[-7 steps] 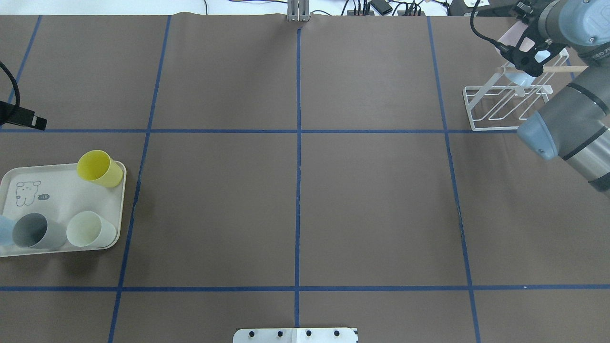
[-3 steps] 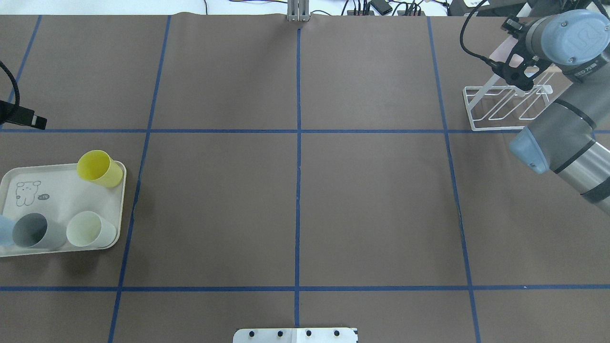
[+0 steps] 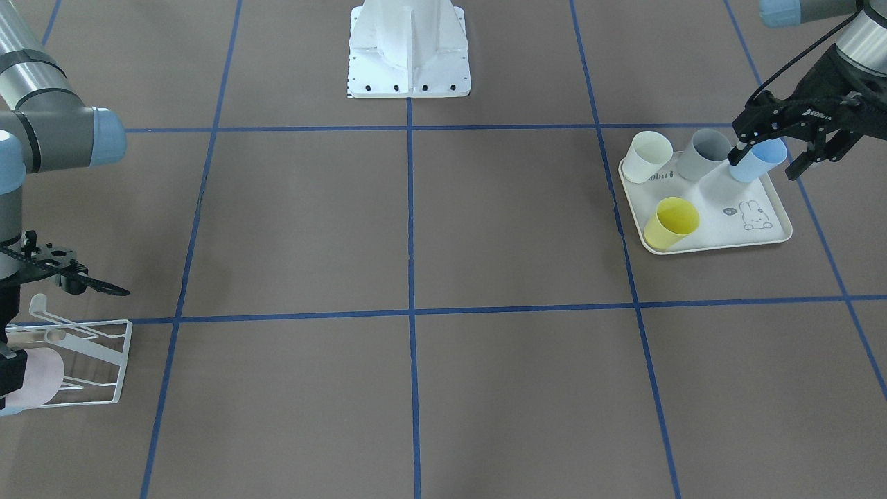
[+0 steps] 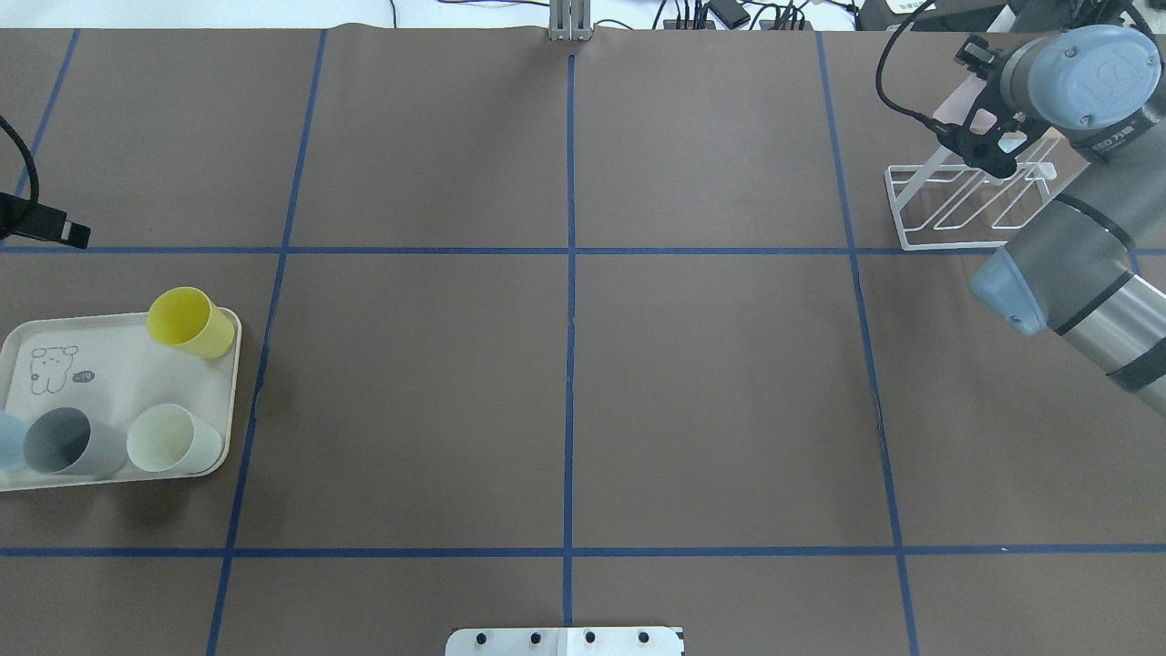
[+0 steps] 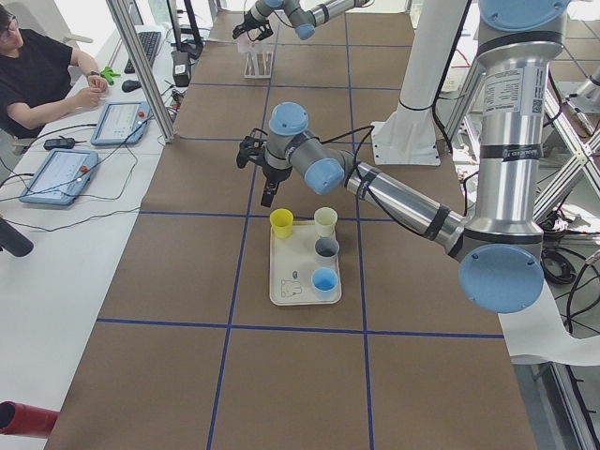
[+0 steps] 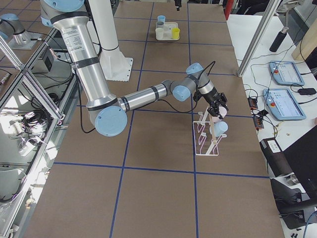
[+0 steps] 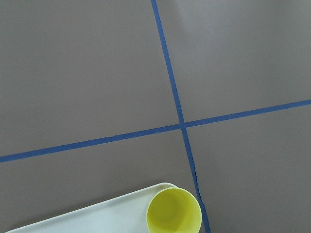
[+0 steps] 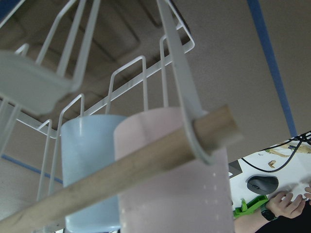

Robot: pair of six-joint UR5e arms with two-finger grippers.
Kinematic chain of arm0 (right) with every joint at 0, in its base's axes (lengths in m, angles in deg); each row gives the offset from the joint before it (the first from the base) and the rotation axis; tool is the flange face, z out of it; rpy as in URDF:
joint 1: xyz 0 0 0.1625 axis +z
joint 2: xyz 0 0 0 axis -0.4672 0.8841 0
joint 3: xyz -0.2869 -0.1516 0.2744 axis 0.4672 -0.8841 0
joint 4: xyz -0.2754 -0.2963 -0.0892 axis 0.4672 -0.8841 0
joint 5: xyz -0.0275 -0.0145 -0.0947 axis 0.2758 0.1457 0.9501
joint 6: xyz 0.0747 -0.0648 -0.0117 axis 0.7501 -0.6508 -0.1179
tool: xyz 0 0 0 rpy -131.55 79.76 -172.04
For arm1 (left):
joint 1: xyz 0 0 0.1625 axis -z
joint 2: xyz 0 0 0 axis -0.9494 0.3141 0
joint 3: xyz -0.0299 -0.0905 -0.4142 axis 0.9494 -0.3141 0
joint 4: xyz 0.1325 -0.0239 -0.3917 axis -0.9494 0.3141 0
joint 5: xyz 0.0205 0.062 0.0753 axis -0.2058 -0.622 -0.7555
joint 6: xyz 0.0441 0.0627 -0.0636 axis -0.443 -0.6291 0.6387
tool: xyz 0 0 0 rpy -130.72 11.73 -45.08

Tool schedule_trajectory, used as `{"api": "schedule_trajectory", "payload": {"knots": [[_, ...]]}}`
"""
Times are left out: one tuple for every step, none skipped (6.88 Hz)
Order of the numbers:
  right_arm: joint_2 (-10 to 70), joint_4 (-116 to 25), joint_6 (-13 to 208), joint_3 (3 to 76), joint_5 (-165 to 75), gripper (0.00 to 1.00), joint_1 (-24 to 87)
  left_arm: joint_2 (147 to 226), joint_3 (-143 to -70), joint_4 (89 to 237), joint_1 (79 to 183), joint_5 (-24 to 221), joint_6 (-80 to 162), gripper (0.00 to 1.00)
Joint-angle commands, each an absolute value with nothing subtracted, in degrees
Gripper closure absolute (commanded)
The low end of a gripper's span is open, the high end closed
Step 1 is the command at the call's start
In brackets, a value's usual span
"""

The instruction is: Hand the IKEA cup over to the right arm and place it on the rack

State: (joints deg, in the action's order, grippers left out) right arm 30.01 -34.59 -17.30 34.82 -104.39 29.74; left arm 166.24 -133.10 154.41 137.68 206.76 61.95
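Pale blue cup (image 8: 85, 170): seated on rack (image 8: 176, 68) at far right of table, tilted on a slanted prong. Right next to pink cup (image 8: 180, 194); touching or not, cannot tell. Wooden rod (image 8: 121, 170) across front of both cups in R wrist view, passed through a flat prong tip.

Right gripper (image 4: 993, 150): just above rack, over the cups. Fingers partly open, pink cup gripped.

Left gripper (image 3: 764, 165): high above table at left edge, just past far end of tray (image 3: 721, 242). Fingers wide apart, empty. Overlap w/ second blue cup (image 3: 759, 161) in front view = line of sight only. Seen from height in L wrist view: yellow cup (image 3: 671, 220) and a tray corner.

Tray: near left of table, rabbit print on bare part. Yellow cup at far right corner. Row along near edge, right to left: cream cup (image 3: 648, 156), grey cup (image 3: 703, 154), second blue cup.

Table (image 4: 565, 392): brown mat w/ blue tape grid. Person (image 5: 42, 80) seated at side desk w/ tablets, beyond far edge.
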Motion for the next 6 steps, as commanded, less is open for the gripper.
{"api": "schedule_trajectory", "payload": {"knots": [[30.01, -34.59, -17.29, 34.79, -104.3, 0.54, 29.63, 166.25, -133.06, 154.41, 137.61, 206.76, 61.95, 0.0], [30.01, -34.59, -17.38, 34.79, -104.3, 0.35, 29.54, 166.25, -133.06, 154.41, 137.61, 206.76, 61.95, 0.0], [29.92, -34.59, -17.38, 34.79, -104.3, 0.24, 29.54, 166.25, -133.06, 154.41, 137.61, 206.76, 61.95, 0.0], [29.92, -34.59, -17.38, 34.88, -104.3, 0.17, 29.54, 166.25, -133.06, 154.41, 137.61, 206.76, 61.95, 0.0], [29.84, -34.59, -17.56, 34.88, -104.38, 0.05, 29.54, 166.25, -133.06, 154.41, 137.61, 206.76, 61.95, 0.0], [29.66, -34.59, -17.65, 34.96, -104.38, 0.02, 29.45, 166.25, -133.06, 154.41, 137.61, 206.76, 61.95, 0.0]]}}
